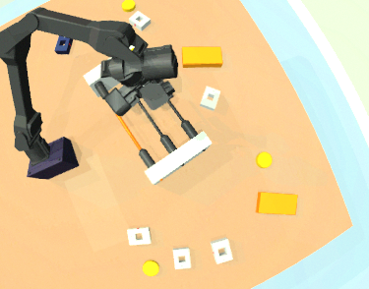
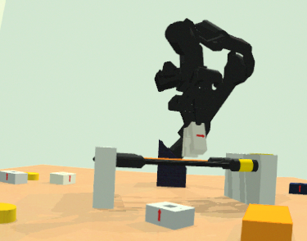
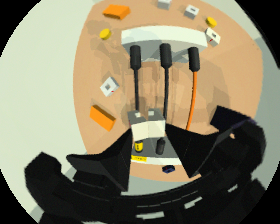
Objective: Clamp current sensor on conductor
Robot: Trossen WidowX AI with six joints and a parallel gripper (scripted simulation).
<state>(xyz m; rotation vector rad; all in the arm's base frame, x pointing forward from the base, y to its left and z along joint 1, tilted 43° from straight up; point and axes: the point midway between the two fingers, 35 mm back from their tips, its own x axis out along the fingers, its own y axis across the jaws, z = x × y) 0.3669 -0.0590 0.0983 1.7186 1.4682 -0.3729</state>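
Note:
The pale sensor (image 2: 195,139) (image 3: 147,127) is held above the conductors, its jaws apart with a gap between them. Its red arrow (image 2: 200,135) points right in the exterior view, toward the yellow-banded end. My gripper (image 2: 196,124) (image 3: 148,128) is shut on the sensor; the arm hides the sensor in the top view. The yellow-banded black conductor (image 1: 177,110) (image 3: 136,90) is the outer one, beside the middle black conductor (image 1: 151,120) (image 3: 166,95). A yellow label (image 3: 139,158) marks its end; its text is unreadable. The sensor does not visibly touch any conductor.
An orange conductor (image 1: 129,132) (image 3: 194,95) runs on the other side. White end blocks (image 1: 179,158) (image 2: 105,180) (image 3: 163,36) hold the conductors. Around them lie orange blocks (image 1: 202,56) (image 1: 277,203), yellow discs (image 1: 264,159) (image 1: 151,268), several white holed blocks (image 1: 206,103) and a navy one (image 2: 294,188).

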